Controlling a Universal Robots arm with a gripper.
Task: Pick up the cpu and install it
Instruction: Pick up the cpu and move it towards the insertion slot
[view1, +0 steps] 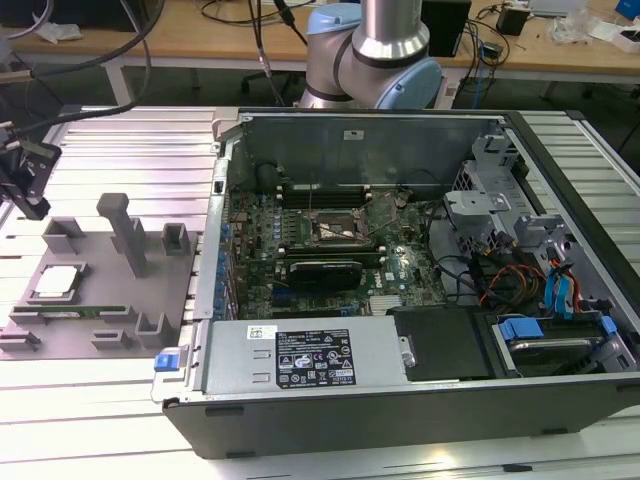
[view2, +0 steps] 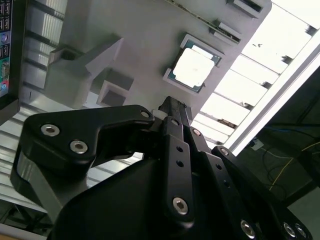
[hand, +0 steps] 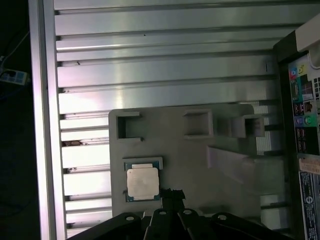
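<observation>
The cpu (hand: 142, 181) is seated in a recess of the gray holder (hand: 195, 170). The gripper (hand: 172, 194) is poised near it, fingers drawn together, with nothing gripped.

Shiny silver metal top on cpu (hand: 142, 182), matt grey plastic holder (hand: 190, 160), brushed ribbed alu table (hand: 150, 70), matt black gripper (view2: 167, 105) w/ glossy screws (view2: 180, 205).

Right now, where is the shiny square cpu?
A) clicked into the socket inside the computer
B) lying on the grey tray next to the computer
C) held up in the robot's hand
B: the cpu lies flat in a recess of the grey tray, outside the computer case.
</observation>
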